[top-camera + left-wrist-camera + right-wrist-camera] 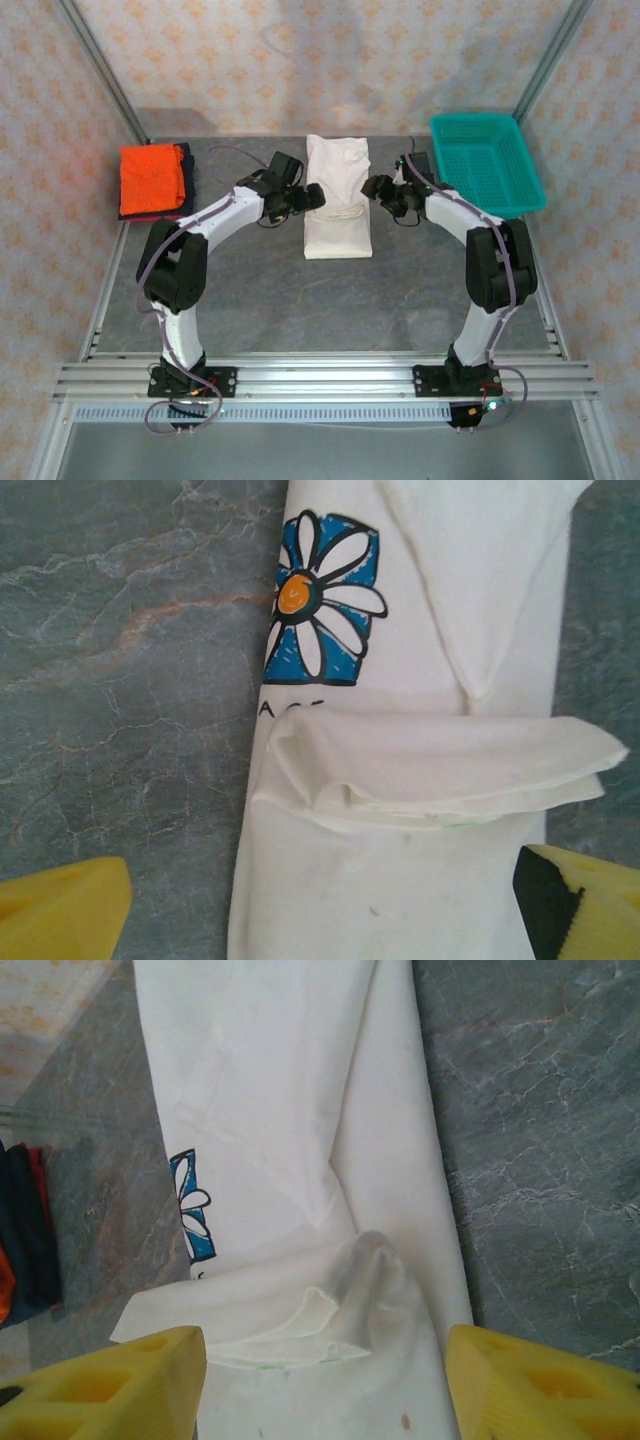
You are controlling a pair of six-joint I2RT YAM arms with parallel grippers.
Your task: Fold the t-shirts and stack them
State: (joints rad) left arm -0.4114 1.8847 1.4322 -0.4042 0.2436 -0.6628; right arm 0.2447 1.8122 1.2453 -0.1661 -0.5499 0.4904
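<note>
A white t-shirt (337, 198) of soft cloth is being seen at the centre of the top view. It is folded into a long narrow strip and lying flat on the grey marbled table (250, 290). Its blue-square daisy print (325, 600) is being shown at the upper middle of the left wrist view, with a rumpled flap of cloth folded across the strip just below it. The left gripper (320, 925) is being held over the strip with its yellow fingers (60, 910) spread wide, nothing gripped. The right gripper (325, 1390) is likewise being held wide, its blocky yellow fingers (545, 1385) standing at either side of the cloth. At the upper left of the top view a bright orange t-shirt (152, 177) is resting folded on a dark navy t-shirt (186, 152). A teal plastic mesh basket (472, 119) is sitting at the upper right.
</note>
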